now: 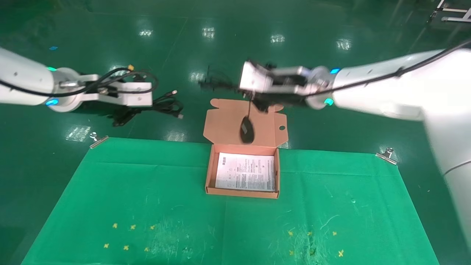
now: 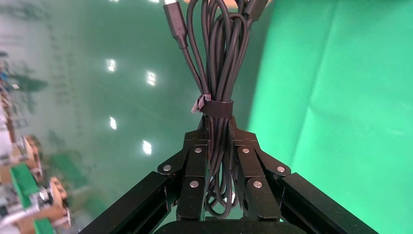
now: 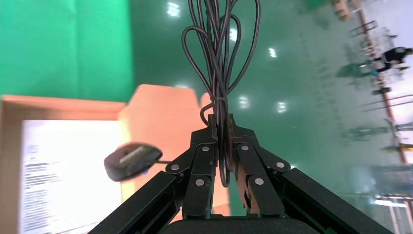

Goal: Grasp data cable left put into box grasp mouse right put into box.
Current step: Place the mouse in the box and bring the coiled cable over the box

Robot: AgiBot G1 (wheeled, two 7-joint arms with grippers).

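Observation:
My left gripper (image 2: 217, 130) is shut on the data cable (image 2: 216, 73), a black bundle tied with a strap. In the head view the left gripper (image 1: 152, 103) holds the data cable (image 1: 167, 105) in the air, left of the box and beyond the table's far edge. My right gripper (image 3: 220, 122) is shut on the coiled mouse cord (image 3: 221, 58). The black mouse (image 1: 247, 129) hangs by its cord below the right gripper (image 1: 241, 90), in front of the open lid (image 1: 224, 121), just behind the box (image 1: 209, 173). The mouse (image 3: 132, 159) also shows in the right wrist view. The box holds a white printed sheet (image 1: 245, 172).
A green cloth (image 1: 147, 191) covers the table, held by metal clips at the far corners (image 1: 97, 140) (image 1: 386, 154). Small yellow marks (image 1: 125, 235) lie near the front. Shiny green floor (image 1: 331, 22) lies beyond the table.

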